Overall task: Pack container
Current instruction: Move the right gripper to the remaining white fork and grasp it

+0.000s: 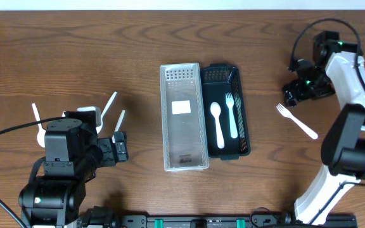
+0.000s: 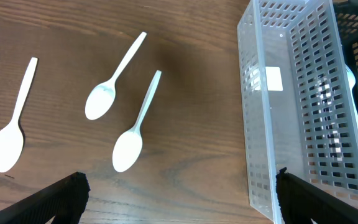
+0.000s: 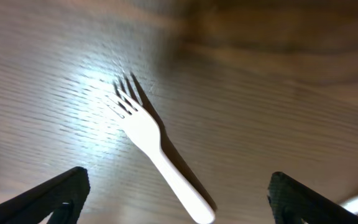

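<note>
Black container (image 1: 220,75) sits mid-desk (image 1: 75,38), touching the clear basket (image 1: 182,136); one spoon (image 1: 218,126) and one fork (image 1: 231,117) lie inside. Loose spoons (image 2: 135,127) wait left, a loose fork (image 3: 143,134) right. Left pincer (image 2: 180,180) and right pincer (image 3: 177,177) gape empty. Mostly unpacked, I'd judge.

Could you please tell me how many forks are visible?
2: one fork lies in the black basket beside a spoon, a second fork on the table near the right gripper. The left arm may hide more.
</note>
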Robot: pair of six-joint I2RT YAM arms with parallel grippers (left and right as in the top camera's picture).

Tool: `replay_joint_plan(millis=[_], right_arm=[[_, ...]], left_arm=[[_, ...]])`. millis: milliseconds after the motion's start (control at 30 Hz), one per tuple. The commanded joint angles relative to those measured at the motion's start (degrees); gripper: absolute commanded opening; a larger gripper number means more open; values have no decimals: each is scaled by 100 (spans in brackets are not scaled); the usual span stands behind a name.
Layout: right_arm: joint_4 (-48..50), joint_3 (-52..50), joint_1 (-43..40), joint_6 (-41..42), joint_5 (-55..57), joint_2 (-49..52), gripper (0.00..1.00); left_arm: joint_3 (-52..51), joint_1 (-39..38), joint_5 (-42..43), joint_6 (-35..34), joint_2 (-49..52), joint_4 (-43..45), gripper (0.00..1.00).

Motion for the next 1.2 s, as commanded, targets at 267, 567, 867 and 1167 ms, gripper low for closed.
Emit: replay_joint_plan(millis=[267,567,867,1167], right_arm=[[114,-407,35,72,647,516,91],[785,-1143,37,179,699,516,89],[887,-1255,37,358,446,516,64],[890,-1255,39,400,446,516,38]], left_arm=[[85,-2,55,-7,72,15,98],[85,-2,57,-9,151,15,98],[85,-2,57,-9,151,15,98],[85,-2,57,-9,151,13,98]])
